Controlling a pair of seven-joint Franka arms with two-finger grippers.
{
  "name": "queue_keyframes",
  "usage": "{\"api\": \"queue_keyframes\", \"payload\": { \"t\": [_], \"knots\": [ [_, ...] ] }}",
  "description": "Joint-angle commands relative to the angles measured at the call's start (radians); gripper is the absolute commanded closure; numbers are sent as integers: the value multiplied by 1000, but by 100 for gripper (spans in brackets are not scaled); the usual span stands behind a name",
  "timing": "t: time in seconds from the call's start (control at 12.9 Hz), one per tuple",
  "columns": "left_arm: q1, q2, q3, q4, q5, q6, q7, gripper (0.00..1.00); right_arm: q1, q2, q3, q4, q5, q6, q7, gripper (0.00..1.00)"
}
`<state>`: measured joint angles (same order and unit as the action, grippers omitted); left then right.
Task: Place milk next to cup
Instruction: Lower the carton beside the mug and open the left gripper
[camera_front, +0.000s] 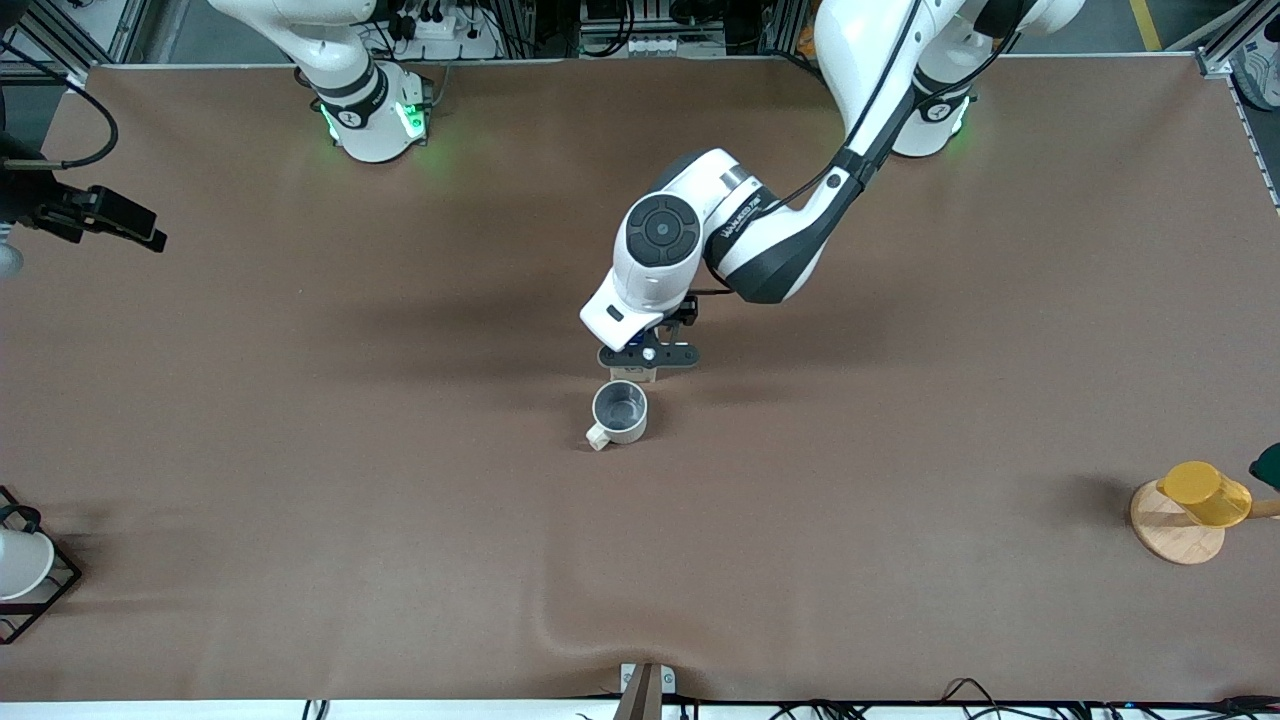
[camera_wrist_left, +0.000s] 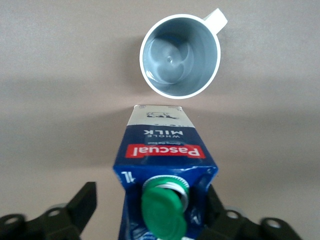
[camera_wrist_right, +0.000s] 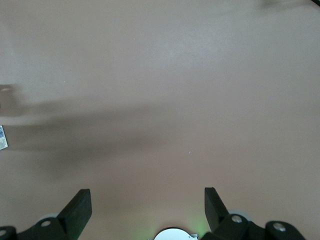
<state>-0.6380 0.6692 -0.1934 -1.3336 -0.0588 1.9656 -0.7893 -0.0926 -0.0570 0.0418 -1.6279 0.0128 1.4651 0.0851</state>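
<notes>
The milk (camera_wrist_left: 161, 165) stands upright on the counter (camera_front: 300, 500), just beside the cup (camera_front: 620, 412), farther from the front camera. My left gripper (camera_front: 648, 356) straddles it, jaws released. Placement looks done; only withdrawing remains. My right gripper (camera_wrist_right: 145, 207) waits, jaws spread, empty.

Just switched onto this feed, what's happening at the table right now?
The left gripper is down over the milk, which stands upright on the table beside the cup, slightly farther from the front camera. Its jaws are spread, one clearly off the carton. The right gripper waits open at the right arm's end.
</notes>
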Motion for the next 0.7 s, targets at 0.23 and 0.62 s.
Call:
{"api": "queue_keyframes", "payload": {
  "t": [0.23, 0.62],
  "knots": [
    [9, -94, 6, 27, 25, -97, -10, 0, 40, 2, -22, 20, -4, -6, 19, 0],
    [112, -279, 38, 21, 28, -206, -4, 0, 54, -6, -51, 25, 0, 37, 5, 0]
  ]
}}
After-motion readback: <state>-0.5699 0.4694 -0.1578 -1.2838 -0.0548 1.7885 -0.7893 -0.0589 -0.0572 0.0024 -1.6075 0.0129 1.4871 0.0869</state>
